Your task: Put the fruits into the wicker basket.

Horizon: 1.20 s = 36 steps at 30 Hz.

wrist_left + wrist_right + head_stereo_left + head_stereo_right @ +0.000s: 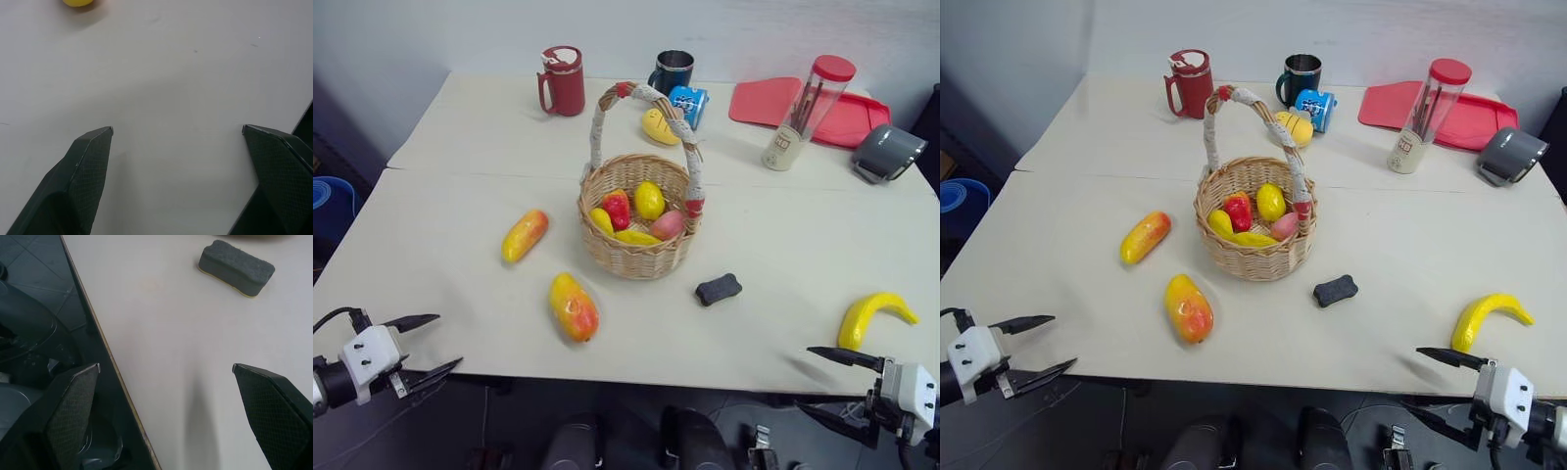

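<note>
the wicker basket (636, 240) stands mid-table (450, 245), upright, with several small toy fruits already inside. two mangoes lie outside it on the robot's left: the smaller mango (525, 235) beside the basket, the larger mango (574, 306) nearer the front edge. the banana (873, 315) lies well apart near the front right corner, with a dark sponge (719, 289) between it and the basket. the left gripper (423, 345) hovers at the front left edge, fingers apart and empty; the right gripper (832, 384) hovers just below the banana, fingers apart, holding nothing
</note>
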Motion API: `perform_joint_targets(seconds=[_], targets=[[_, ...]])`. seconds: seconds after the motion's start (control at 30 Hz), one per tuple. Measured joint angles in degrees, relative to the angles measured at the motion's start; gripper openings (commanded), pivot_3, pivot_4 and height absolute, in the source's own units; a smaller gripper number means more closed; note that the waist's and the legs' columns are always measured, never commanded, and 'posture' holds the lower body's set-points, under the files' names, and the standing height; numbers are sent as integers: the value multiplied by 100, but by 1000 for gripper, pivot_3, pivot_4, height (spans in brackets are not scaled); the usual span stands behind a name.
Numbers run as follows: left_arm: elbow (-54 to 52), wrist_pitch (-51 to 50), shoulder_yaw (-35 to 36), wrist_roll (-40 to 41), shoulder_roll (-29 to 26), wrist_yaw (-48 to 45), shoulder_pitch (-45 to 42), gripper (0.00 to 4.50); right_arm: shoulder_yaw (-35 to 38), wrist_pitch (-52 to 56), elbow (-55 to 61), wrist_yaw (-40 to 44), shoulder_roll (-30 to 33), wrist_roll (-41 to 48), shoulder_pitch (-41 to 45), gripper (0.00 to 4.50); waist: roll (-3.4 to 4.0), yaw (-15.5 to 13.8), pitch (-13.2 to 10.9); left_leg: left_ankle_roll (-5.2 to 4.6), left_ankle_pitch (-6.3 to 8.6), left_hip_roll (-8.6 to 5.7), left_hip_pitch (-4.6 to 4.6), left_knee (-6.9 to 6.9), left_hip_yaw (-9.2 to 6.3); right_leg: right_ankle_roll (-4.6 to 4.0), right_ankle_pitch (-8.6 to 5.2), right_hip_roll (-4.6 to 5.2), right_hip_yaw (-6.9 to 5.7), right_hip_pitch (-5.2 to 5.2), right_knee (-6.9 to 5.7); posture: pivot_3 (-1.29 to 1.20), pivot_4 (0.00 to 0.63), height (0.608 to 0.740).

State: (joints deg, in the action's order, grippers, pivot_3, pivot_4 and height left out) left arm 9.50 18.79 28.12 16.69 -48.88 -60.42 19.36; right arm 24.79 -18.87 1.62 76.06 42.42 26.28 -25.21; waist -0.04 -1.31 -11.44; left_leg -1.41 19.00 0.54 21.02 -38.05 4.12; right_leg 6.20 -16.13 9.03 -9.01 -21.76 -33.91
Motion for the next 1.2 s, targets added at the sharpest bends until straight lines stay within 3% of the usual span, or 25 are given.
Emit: perform_joint_targets(seconds=[0.47, 0.6, 0.7, 0.83, 0.97, 1.1, 1.2], targets=[[-1031, -1690, 32, 1134, 0, -610, 258, 4477, -204, -25, -231, -3, 4, -43, 544, 4500, 2, -5, 0, -2, -4, 29, 2, -11, -1, -13, -7, -42, 4, -1, -1, 0, 150, 740], [-1604, -2298, 33, 1467, -35, -680, 186, 4477, -370, 343, -135, 65, 380, -6, 1085, 4500, 8, 24, -3, -5, -6, 32, 1, -26, 5, -21, 0, -39, 15, -1, -10, 0, 150, 740], [-2058, -2843, -48, 1783, -121, -605, -144, 4477, -771, 897, 31, 168, 816, 27, 1994, 4500, 14, 53, -8, -3, -4, 43, 4, -36, 3, -42, 13, -41, 45, -6, -14, 0, 150, 740], [-2961, -3709, -532, 2268, -144, -240, -946, 4477, -1901, 1670, -160, 418, 1036, -343, 3965, 4500, 17, 59, -9, 35, -50, 51, 5, -25, -1, -64, 21, -55, 53, -20, -33, 0, 150, 740], [-3392, -3981, -1254, 2214, -56, -59, -1363, 4477, -3114, 2017, -1153, 431, 538, -1252, 5520, 4500, 12, 102, -9, 40, -78, 40, 34, -12, 35, -73, 15, -83, 52, -82, -99, 0, 150, 740], [-3346, -4000, -1348, 2102, 39, 91, -1475, 4477, -3800, 1763, -2222, 470, 11, -1919, 6408, 4500, 12, 145, -9, 31, -84, 38, 41, -15, 52, -69, 17, -90, 41, -88, -95, 0, 150, 740], [-3346, -3985, -1359, 2030, 56, 97, -1475, 4500, -4097, 1736, -2712, 609, -114, -2201, 6734, 3959, 12, 157, -9, 25, -82, 37, 41, -21, 56, -65, 19, -89, 47, -87, -93, 0, 150, 740]])
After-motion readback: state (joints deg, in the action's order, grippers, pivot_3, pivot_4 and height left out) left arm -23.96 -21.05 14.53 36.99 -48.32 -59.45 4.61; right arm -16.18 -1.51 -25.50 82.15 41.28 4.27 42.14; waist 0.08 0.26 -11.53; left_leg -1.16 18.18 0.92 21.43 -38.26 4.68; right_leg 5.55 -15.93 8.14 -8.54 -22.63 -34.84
